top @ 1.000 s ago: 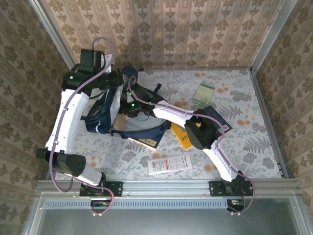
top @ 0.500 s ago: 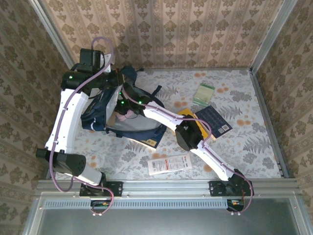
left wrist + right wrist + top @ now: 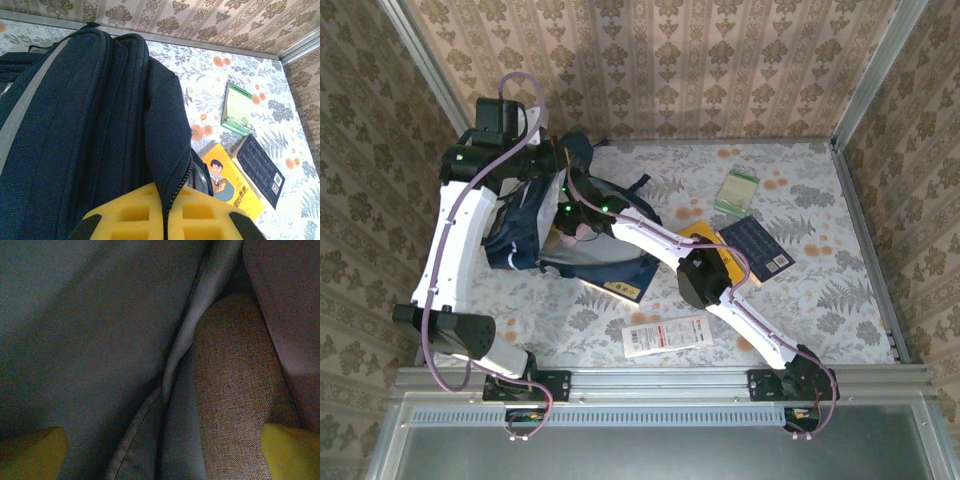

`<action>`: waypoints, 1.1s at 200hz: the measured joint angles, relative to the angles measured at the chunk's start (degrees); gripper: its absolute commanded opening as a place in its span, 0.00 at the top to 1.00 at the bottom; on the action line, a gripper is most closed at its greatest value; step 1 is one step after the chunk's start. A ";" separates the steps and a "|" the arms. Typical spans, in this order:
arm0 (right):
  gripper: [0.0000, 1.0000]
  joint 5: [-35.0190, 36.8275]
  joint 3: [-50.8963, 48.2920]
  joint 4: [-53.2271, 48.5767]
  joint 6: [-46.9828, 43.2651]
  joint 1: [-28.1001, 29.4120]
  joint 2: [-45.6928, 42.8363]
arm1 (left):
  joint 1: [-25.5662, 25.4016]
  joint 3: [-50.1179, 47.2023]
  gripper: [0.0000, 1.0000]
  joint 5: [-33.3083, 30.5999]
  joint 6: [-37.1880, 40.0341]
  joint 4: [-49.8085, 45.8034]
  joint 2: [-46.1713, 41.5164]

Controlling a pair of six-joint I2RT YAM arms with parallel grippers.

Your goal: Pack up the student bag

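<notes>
Navy bag point(image 3: 605, 268) at the far left of the counter point(image 3: 820, 300), both tools on it.
The left wrist view shows the left tool point(image 3: 165, 220) clenched on the bag's zipper edge, with a yellow book point(image 3: 227, 185) lying to the right. The right wrist view shows the right tool point(image 3: 160, 455) released, its fingers spread wide inside dim grey lining beside a piece of brown woven cloth point(image 3: 235, 390).
</notes>
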 measured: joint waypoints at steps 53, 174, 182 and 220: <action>0.00 2.84 -4.57 -5.51 -11.10 0.59 -4.46 | 1.55 -1.99 1.00 -0.04 0.00 0.66 -1.18; 0.00 23.69 -50.53 -0.07 -22.34 -1.27 -40.81 | 3.87 -8.26 1.00 -0.68 -0.92 4.09 -3.82; 0.00 24.63 -53.64 0.59 -23.12 -1.46 -43.15 | 3.91 -8.87 1.00 -0.63 -0.92 4.57 -4.11; 0.01 28.33 -67.69 3.56 -25.62 -2.73 -55.82 | 7.43 -8.94 1.00 0.72 -2.29 5.64 -4.26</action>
